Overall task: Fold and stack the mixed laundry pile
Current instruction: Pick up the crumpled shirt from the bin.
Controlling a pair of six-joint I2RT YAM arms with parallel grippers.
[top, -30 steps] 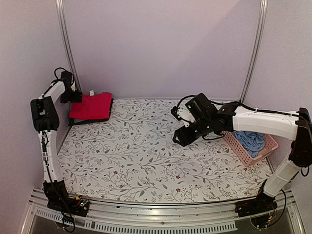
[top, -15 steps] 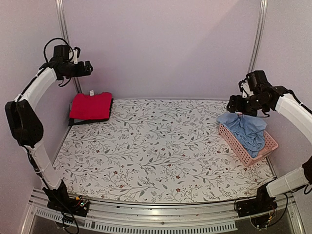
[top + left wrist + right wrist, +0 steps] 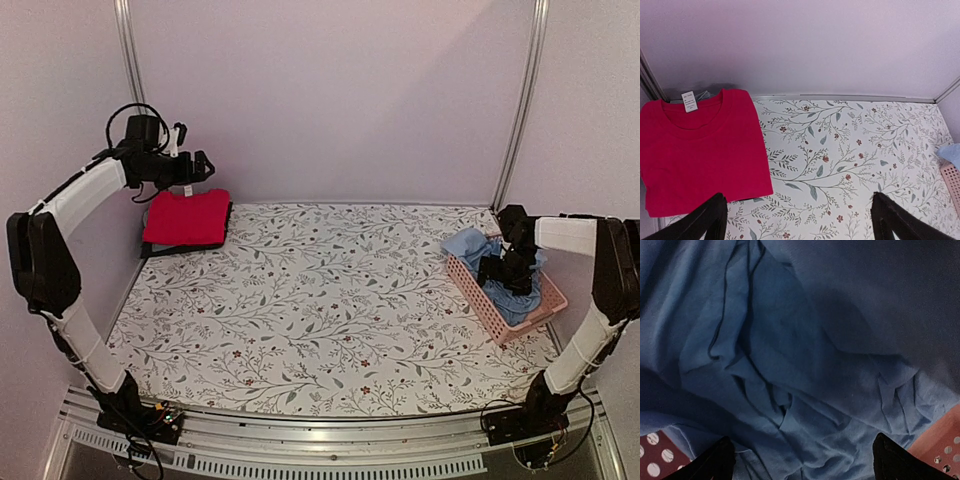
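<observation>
Left gripper (image 3: 798,205): fingers spread wide with nothing between them. It hangs in the air above the table's 10 o'clock corner, apart from the cloth, probably out of the way so the stack stays undisturbed.
Red garment (image 3: 187,217): at 10 o'clock, folded flat into a neat rectangle with the neck tag showing. It looks finished and lies on top of the stack. A dark layer (image 3: 178,248) shows under its near edge, and what it is cannot be told.
Tablecloth (image 3: 320,300): bare floral cloth in the middle, likely the folding area.
Blue shirt (image 3: 468,243): at 3 o'clock, crumpled in the pink basket (image 3: 498,325), with one corner spilling over the rim toward 11 o'clock. It is not yet folded.
Right gripper (image 3: 802,440): lowered into the basket, with its fingers released and straddling a ridge of blue wrinkles. This placement looks set for a pinch to lift the shirt out.
</observation>
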